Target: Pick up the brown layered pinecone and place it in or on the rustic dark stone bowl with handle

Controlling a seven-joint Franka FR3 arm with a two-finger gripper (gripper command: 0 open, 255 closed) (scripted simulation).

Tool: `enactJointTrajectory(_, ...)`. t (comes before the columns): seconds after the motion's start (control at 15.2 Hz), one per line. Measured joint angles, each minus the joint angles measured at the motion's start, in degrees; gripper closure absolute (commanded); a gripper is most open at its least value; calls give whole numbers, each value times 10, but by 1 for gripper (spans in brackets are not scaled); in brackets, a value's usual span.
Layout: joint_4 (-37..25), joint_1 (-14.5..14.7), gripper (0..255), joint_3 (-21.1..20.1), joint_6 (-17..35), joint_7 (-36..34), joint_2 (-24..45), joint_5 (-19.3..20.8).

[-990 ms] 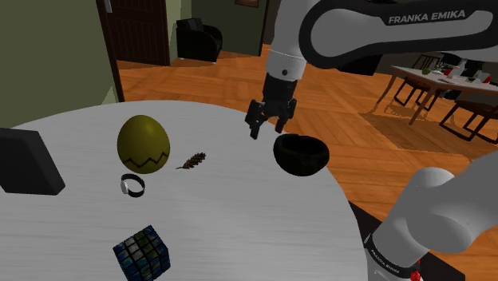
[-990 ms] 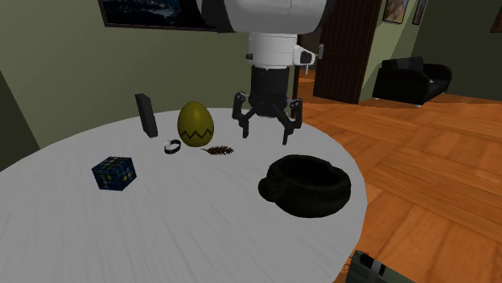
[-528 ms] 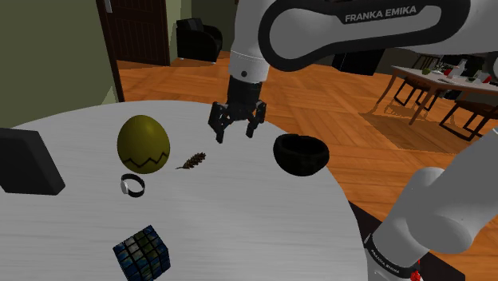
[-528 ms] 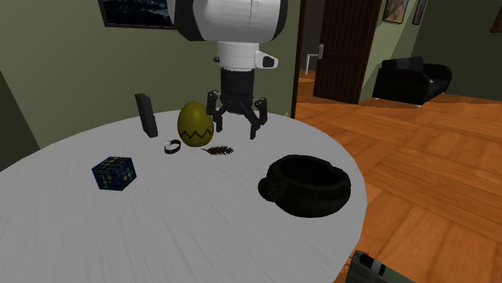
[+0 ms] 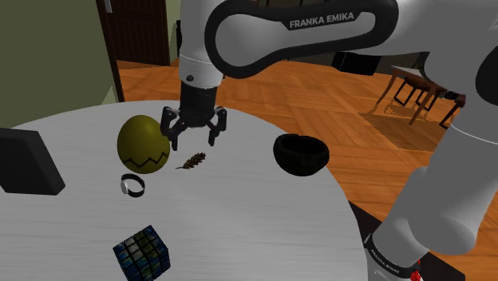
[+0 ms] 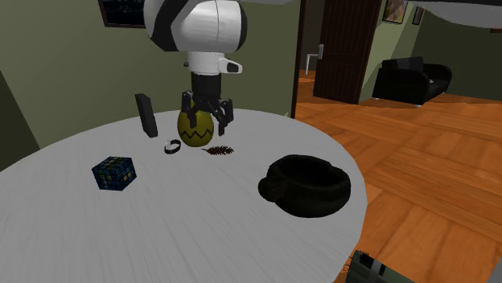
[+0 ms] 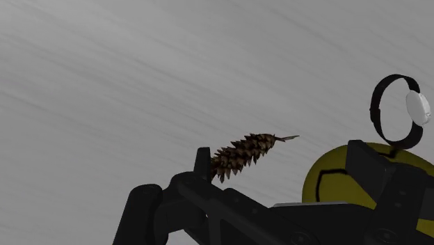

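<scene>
Currently | end effector (image 5: 194,141) open | pinecone (image 5: 191,160) just below, w/o contact

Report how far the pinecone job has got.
Done: nothing. The pinecone lies on the table, and the dark bowl holds nothing. In hand: the open gripper hovers above the pinecone, holding nothing. Left: descend, grasp, lift, carry to the bowl, release.

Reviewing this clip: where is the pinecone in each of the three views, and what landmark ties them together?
Shoulder view: the pinecone lies on the table just right of the egg.
Second exterior view: the pinecone lies just right of the egg, up-left of the dark bowl.
Wrist view: the pinecone lies close beside the egg.
Shared landmark: the yellow-green egg with its zigzag line.
</scene>
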State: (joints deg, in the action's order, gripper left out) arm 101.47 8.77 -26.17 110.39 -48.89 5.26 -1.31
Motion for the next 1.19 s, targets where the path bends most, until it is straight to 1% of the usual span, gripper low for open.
enactJointTrajectory(0.13,-32,10,0,-4,-2,-22,31,14)
enactJointTrajectory(0.33,-29,14,0,-5,15,-31,46,21)
enactJointTrajectory(0.59,-11,16,0,-5,41,-34,54,25)
enactJointTrajectory(1.06,-8,17,0,-5,47,-35,57,26)
enactJointTrajectory(1.12,-8,17,255,-5,47,-35,57,26)
enactJointTrajectory(1.19,-8,17,255,-5,47,-35,57,26)
